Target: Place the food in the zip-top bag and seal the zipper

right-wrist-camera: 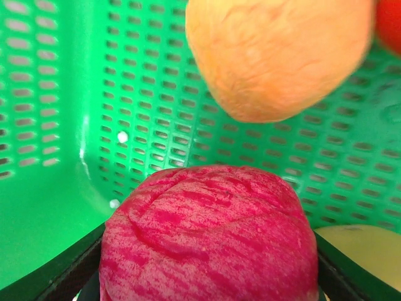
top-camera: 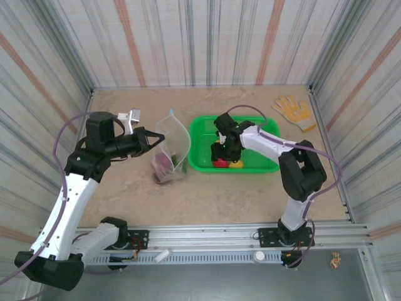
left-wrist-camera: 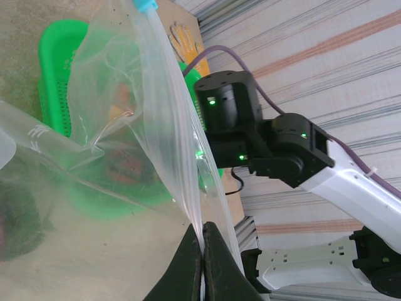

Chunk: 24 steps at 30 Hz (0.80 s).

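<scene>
The left gripper [left-wrist-camera: 202,254] is pressed together, its two dark fingertips pinching the zipper [left-wrist-camera: 172,100] of the zip-top bag [top-camera: 172,143]. That arm reaches in from the left with its wrist roughly level, holding the rim up so the clear pouch hangs open towards the table [top-camera: 219,200]. A pink and a dark piece of food [top-camera: 164,164] lie in the bottom of the bag. Just right of the bag sits the green basket [top-camera: 263,164]. The right arm folds back over it from the right, and the right gripper [top-camera: 221,155] points down into its left half. Its fingers [right-wrist-camera: 56,276] stand on either side of a pink-red fruit [right-wrist-camera: 210,232], close against its flanks; whether they already press on it cannot be told. An orange piece [right-wrist-camera: 276,56] lies just beyond the fruit, and a yellow piece [right-wrist-camera: 363,244] lies beside it, against the right-hand finger. The basket wall [right-wrist-camera: 62,125] rises close on the left. A yellow glove [top-camera: 291,111] lies well apart in the far right corner.
</scene>
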Motion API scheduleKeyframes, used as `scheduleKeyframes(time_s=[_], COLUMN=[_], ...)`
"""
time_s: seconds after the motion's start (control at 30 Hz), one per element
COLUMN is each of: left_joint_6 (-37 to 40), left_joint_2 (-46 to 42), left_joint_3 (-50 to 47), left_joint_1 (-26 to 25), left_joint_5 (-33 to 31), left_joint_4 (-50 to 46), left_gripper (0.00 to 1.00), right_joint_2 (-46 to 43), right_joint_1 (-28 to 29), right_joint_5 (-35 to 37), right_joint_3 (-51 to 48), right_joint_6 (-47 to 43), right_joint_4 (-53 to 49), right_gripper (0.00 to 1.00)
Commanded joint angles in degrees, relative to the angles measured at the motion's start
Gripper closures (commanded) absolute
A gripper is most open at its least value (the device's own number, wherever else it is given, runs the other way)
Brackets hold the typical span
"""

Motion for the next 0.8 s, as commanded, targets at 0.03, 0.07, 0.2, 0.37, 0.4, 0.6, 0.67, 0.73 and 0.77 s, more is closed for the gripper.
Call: scheduleKeyframes(time_s=[0.03,0.07,0.2,0.37,0.4,0.6,0.67,0.73,0.77], left_joint_6=[0.9,1.0,1.1,1.1,1.0,1.1,1.1,1.2,1.3], left_joint_2=[0.1,0.2,0.5,1.0,1.0,1.1,0.9,0.8,0.9], left_joint_3=[2.4,2.6,3.5,3.9,3.9,4.0,4.2,4.5,4.8], left_joint_1=[0.3,0.3,0.3,-0.2,-0.4,-1.1,-1.2,-1.2,-1.2], left_joint_5=[0.7,0.7,0.6,0.4,0.4,0.3,0.4,0.4,0.4], left_joint_4=[-0.6,-0.5,-0.6,-0.5,-0.6,-0.7,-0.7,-0.8,-1.0], left_gripper=[1.00,1.00,1.00,1.00,1.00,1.00,1.00,1.00,1.00], right_joint_2=[-7.9,-9.1,-14.6,-19.5,-19.8,-17.6,-15.7,-13.4,-12.0], right_joint_1=[-1.1,-1.1,-1.0,2.1,3.6,11.5,13.2,14.6,15.1], right_joint_5=[2.1,2.4,2.0,0.5,0.7,-2.2,-3.4,-3.8,-3.8], right_joint_3=[3.6,4.4,8.0,15.6,17.9,28.5,30.7,32.6,33.4], right_joint_6=[-1.6,-1.9,-3.0,-5.3,-6.2,-8.3,-8.4,-8.4,-8.5], right_joint_4=[-4.1,-4.8,-6.3,-6.5,-6.8,-6.6,-6.3,-6.5,-7.1], right_gripper=[0.37,0.37,0.37,0.39,0.39,0.39,0.39,0.39,0.39])
